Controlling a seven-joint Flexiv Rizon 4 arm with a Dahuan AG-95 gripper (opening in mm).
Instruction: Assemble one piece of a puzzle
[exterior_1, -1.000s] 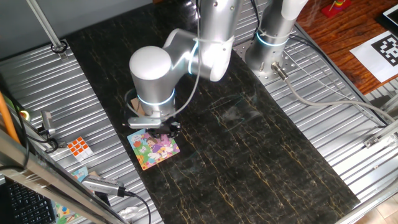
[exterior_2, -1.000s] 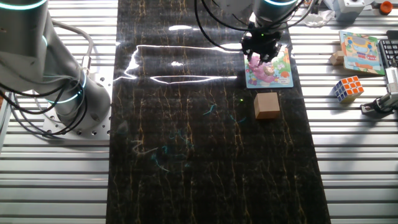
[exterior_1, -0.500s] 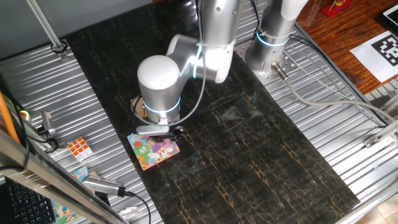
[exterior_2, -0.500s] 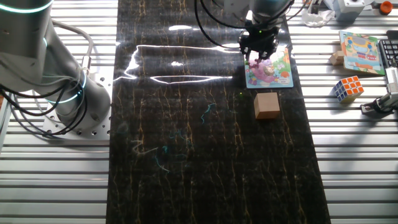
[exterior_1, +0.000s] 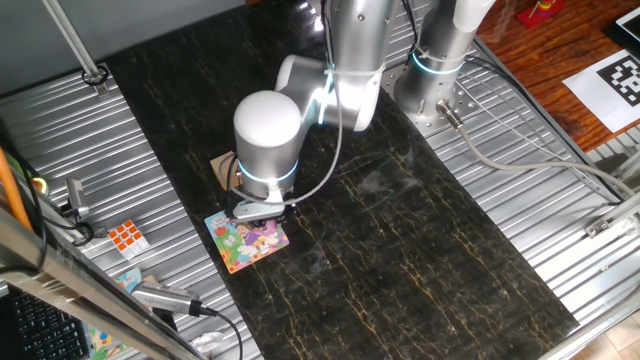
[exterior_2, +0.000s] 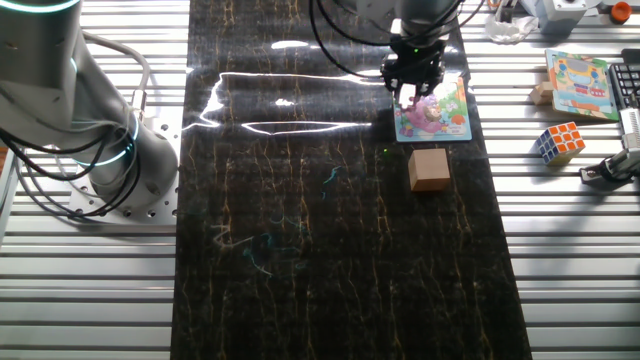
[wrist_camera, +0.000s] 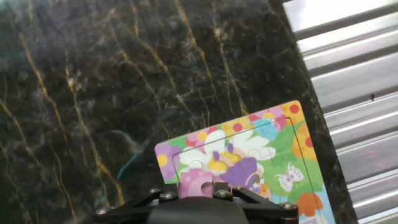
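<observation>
The tiny pink piece (wrist_camera: 194, 185) sits over the flat, orange-edged cartoon puzzle (wrist_camera: 273, 158) on the dark mat.

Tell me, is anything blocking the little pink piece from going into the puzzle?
Nothing visible does. The gripper holds the pink piece right over the puzzle, and the tan block sits off to the side.

The desk (exterior_2: 90, 300) has ribbed metal sections on either side of a black marble-patterned mat (exterior_2: 330, 220). On the mat lie the puzzle (exterior_2: 436, 112), at one long edge, and a tan block (exterior_2: 429, 168) just beside it. On the ribbed section past that edge lie a Rubik's cube (exterior_2: 559, 142) and a second picture board (exterior_2: 578, 84).
</observation>
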